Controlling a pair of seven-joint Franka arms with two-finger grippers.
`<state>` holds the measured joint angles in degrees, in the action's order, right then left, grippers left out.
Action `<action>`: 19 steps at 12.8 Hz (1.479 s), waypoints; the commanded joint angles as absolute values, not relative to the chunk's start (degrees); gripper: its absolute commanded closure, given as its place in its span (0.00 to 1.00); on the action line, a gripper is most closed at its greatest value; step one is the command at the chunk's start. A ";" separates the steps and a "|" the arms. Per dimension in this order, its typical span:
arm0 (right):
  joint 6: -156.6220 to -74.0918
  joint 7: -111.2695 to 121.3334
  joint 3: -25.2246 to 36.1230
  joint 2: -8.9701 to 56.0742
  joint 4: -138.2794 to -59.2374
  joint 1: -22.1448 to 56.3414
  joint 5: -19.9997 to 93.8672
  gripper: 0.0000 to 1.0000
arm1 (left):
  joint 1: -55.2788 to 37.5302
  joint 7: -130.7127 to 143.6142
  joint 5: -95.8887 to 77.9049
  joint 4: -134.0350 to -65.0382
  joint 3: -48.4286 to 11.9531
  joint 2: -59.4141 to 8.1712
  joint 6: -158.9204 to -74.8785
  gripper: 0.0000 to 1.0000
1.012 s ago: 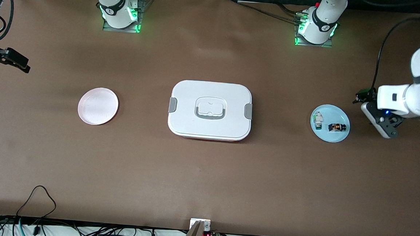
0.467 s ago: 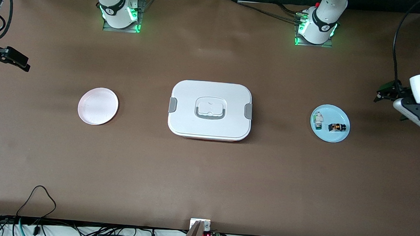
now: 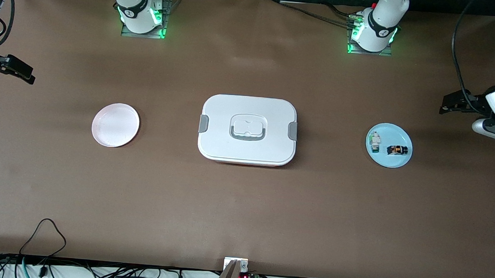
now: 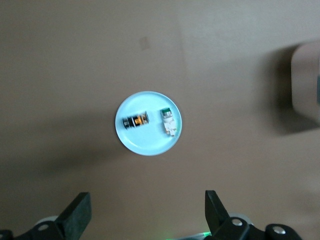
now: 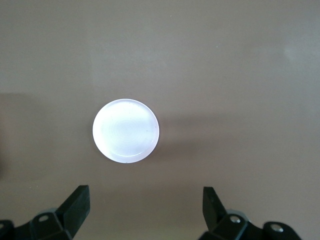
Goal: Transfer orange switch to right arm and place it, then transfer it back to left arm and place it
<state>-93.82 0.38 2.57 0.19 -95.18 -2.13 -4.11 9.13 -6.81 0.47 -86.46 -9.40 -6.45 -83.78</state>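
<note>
mostly bare brown table [image 3: 243,207]; cables [image 3: 42,268] along near edge

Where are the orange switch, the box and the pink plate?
orange switch [image 3: 396,150]: front view, middle of its body, on the blue plate.
box [image 3: 249,113]: front view, bare lid above the handle.
pink plate [image 3: 115,125]: front view, bare centre.

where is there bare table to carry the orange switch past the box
Wide bare table lies between the box and the front camera, and between the box and the arm bases. Bare gaps also separate the box from the pink plate and blue plate. The blue plate is crowded: orange switch beside a white-and-green component.
</note>
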 commanded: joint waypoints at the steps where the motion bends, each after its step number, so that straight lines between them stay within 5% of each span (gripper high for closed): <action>1: -92.72 1.23 2.64 0.09 -94.22 -2.37 -3.25 0.00 | 3.44 2.02 -1.49 -88.06 -4.85 -2.99 -82.00 0.00; 10: -92.55 1.14 2.55 0.09 -93.61 -2.37 -3.16 0.00 | 5.71 -11.78 -2.99 -100.53 -2.99 4.65 -92.46 0.00; 19: -89.74 1.23 2.29 0.26 -92.72 -2.29 -3.25 0.00 | 3.34 -5.54 -2.11 -98.61 -3.34 5.19 -91.76 0.00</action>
<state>-91.66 0.59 2.46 0.18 -93.86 -2.11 -4.11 3.81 -6.39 -1.46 -98.78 -3.28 4.44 -91.56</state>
